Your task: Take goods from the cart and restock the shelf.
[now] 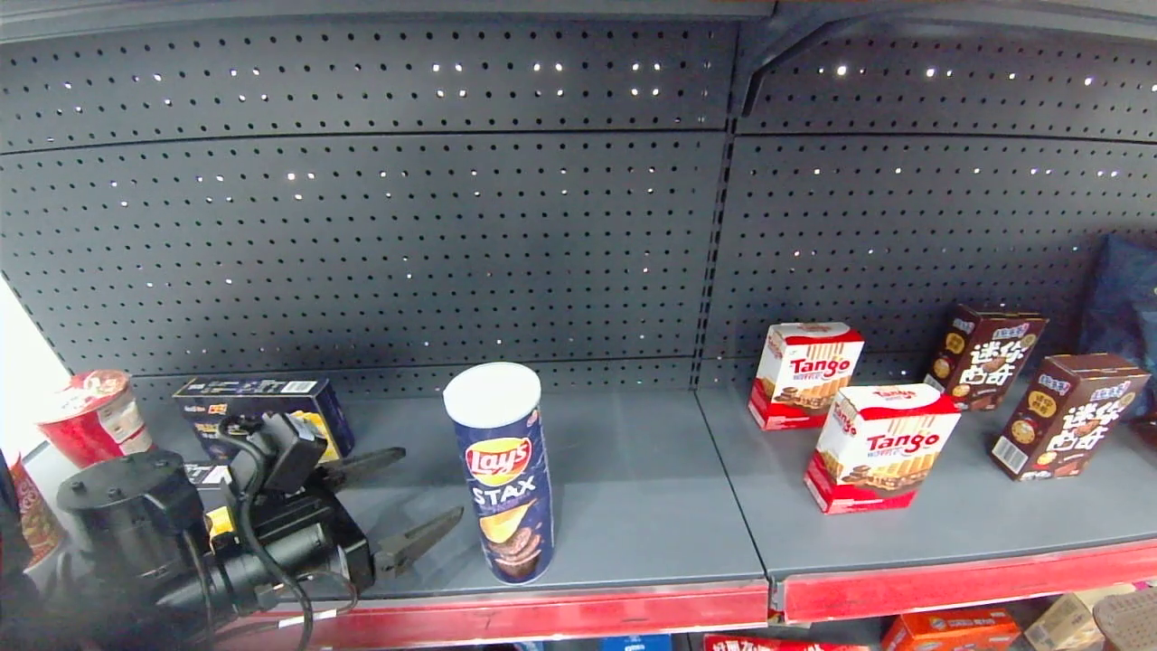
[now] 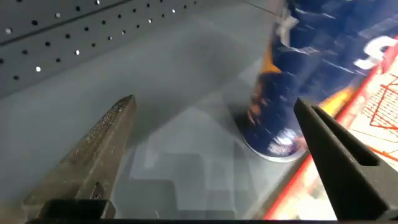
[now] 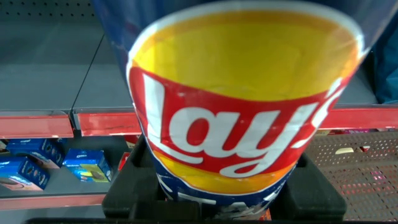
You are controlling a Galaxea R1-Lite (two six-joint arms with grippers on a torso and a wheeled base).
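A tall dark-blue chips can [image 1: 499, 470] with a white lid stands upright near the front edge of the grey shelf [image 1: 633, 488]. Just to its left, low over the shelf, my left gripper [image 1: 432, 484] is open and a little apart from the can. In the left wrist view the left gripper [image 2: 214, 106] holds nothing, and the can [image 2: 298, 81] stands beyond one fingertip. A second chips can [image 3: 242, 112] with a red and yellow logo sits close in the right wrist view. My right gripper [image 3: 224, 186] is shut on it, its fingertips hidden by the can.
A red noodle cup [image 1: 90, 411] and a dark blue box [image 1: 262, 411] stand at the shelf's left. On the right are two red-white wafer boxes [image 1: 881, 448], two brown boxes [image 1: 1067, 411] and a blue bag [image 1: 1121, 298]. Bare shelf lies between can and boxes.
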